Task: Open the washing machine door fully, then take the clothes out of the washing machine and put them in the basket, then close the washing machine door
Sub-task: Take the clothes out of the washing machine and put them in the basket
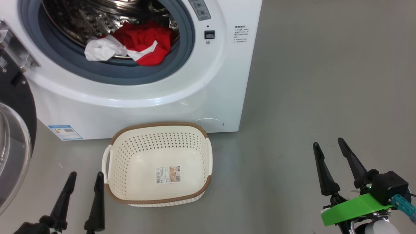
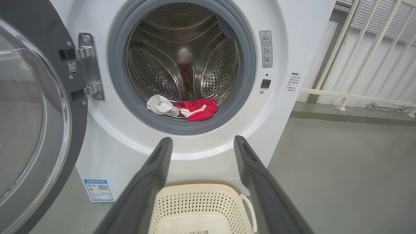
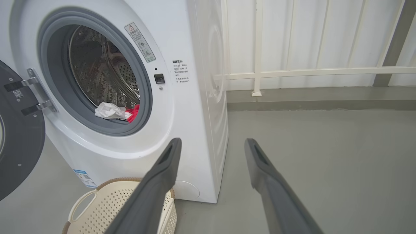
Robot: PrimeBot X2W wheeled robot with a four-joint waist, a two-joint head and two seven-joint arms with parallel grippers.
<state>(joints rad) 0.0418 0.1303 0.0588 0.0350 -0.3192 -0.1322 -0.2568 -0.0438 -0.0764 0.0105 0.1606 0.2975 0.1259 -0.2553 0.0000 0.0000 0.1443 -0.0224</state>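
The white washing machine (image 1: 208, 97) stands with its door (image 1: 14, 136) swung wide to the left, black rim and glass bowl showing. Red and white clothes (image 1: 136, 45) lie at the drum's front lip, also seen as clothes (image 2: 185, 109) in the left wrist view and clothes (image 3: 115, 112) in the right wrist view. An empty cream basket (image 1: 159, 164) with a brown rim sits on the floor before the machine. My left gripper (image 1: 85, 175) is open at the basket's left. Open too, my right gripper (image 1: 328, 141) hovers over bare floor to the right.
Grey floor (image 1: 325, 81) stretches to the machine's right. White railing (image 3: 292, 71) and a low kerb run behind the machine. The open door (image 2: 29, 123) takes up the space to the left.
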